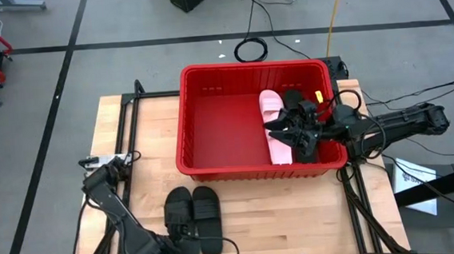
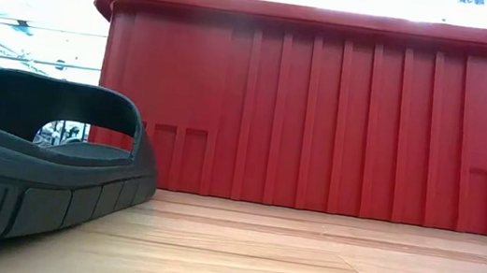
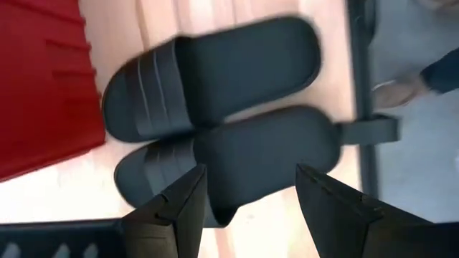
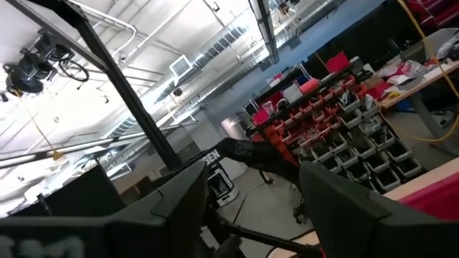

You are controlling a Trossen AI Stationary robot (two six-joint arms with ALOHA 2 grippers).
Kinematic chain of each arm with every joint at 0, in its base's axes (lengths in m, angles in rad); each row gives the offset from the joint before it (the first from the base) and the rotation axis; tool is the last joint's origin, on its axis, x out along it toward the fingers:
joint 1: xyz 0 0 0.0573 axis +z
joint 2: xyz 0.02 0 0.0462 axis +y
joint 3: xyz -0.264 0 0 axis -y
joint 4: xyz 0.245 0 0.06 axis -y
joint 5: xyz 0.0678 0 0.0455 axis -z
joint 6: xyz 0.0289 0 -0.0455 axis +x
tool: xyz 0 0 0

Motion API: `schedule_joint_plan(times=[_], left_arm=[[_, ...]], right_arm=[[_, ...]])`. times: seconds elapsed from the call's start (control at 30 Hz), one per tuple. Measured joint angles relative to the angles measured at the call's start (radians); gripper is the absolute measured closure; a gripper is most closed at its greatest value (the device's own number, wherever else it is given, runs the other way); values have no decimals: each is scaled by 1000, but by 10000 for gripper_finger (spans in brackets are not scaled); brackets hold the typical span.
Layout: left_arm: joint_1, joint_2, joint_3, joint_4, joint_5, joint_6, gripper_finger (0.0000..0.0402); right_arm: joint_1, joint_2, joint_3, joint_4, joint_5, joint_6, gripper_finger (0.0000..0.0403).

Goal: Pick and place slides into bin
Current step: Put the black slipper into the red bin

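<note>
Bin [image 1: 210,120]: red crate at the far edge of the tabletop, holding a pale pink slide [image 1: 275,128] and a black one side by side in its right half, with the right gripper [image 1: 295,130] over that spot, fingers apart and, in the right wrist view, nothing between them. Two black slides [image 1: 192,217]: side by side at the near edge, left of centre; left gripper [image 3: 247,208] poised over the nearer one, fingers partly open and empty. Step judged: pickup of a black slide; next move calls for descending and closing across its sole.
</note>
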Motion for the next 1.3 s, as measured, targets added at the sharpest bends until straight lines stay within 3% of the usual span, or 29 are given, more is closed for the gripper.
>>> schedule_joint_plan(times=[0.37, 0.53, 1.0, 1.3], left_arm=[[-7, -2, -250, 183, -67, -29, 197], [-7, -3, -342, 184, -108, -69, 197], [13, -5, -608, 287, -147, -135, 197], [57, -6, -682, 284, -168, -174, 202]], right_arm=[[30, 0, 0, -36, 9, 6, 190], [49, 0, 0, -46, 55, 6, 190], [50, 0, 0, -51, 63, 6, 190], [50, 0, 0, -52, 83, 6, 190]])
